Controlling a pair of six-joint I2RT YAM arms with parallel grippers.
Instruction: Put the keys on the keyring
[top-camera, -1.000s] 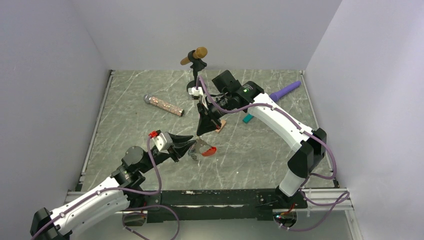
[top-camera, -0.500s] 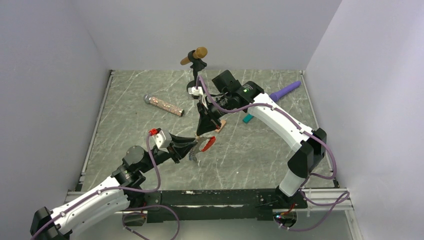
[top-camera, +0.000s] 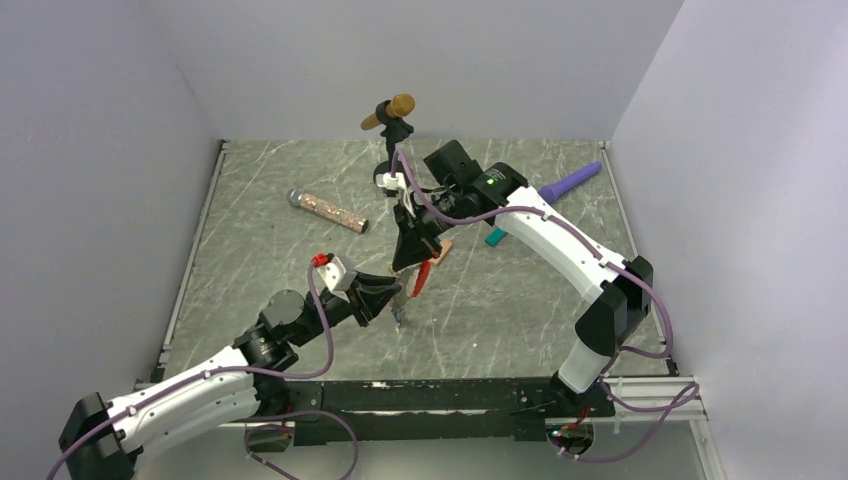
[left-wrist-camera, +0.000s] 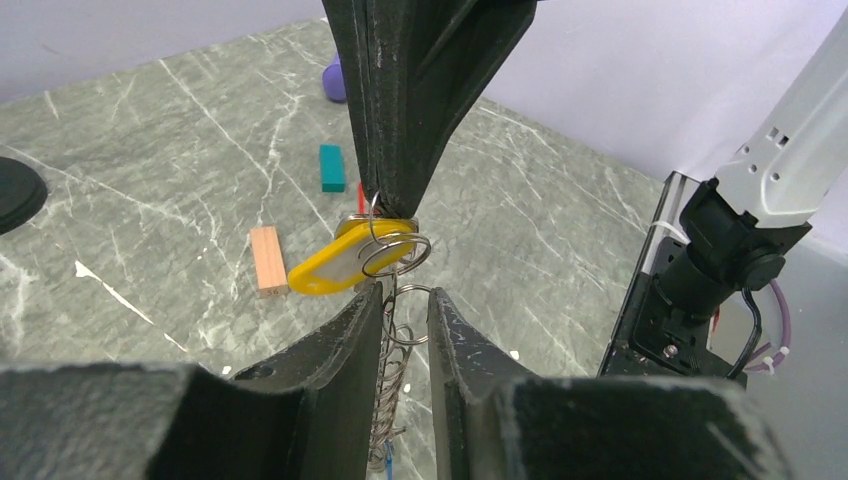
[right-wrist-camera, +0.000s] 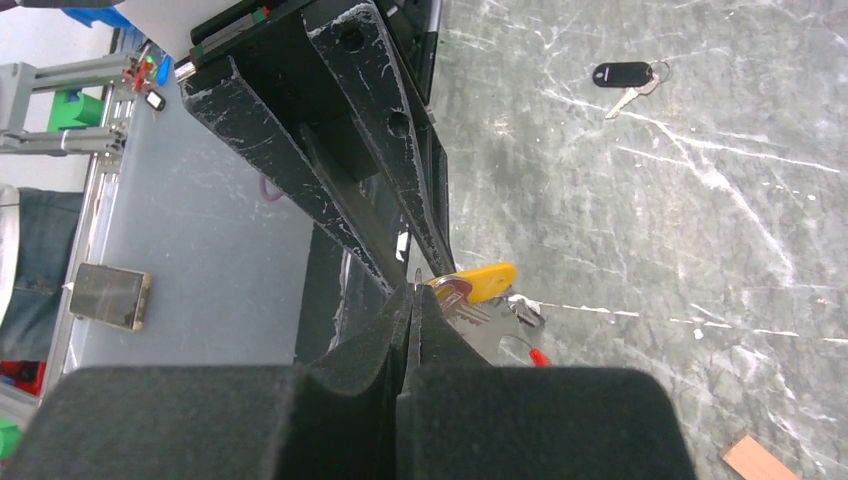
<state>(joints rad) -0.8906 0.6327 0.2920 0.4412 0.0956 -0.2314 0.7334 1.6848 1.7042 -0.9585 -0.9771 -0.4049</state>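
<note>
The left claw (left-wrist-camera: 405, 296), open around the keyring (left-wrist-camera: 390, 360), is just beneath the right claw (left-wrist-camera: 391, 200), clenched on the yellow-tagged key (left-wrist-camera: 340, 265); threading looks close, not yet done.

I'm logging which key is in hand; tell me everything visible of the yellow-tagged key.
The yellow-tagged key carries an oblong yellow plastic tag with a paler label window on a small silvery split ring. It hangs in the air, tag tilted, its ring pinched in the shut jaws of the right gripper. The right wrist view shows a metal blade beside the tag. Just below, the keyring coil is between the open jaws of the left gripper; whether they link is unclear.
</note>
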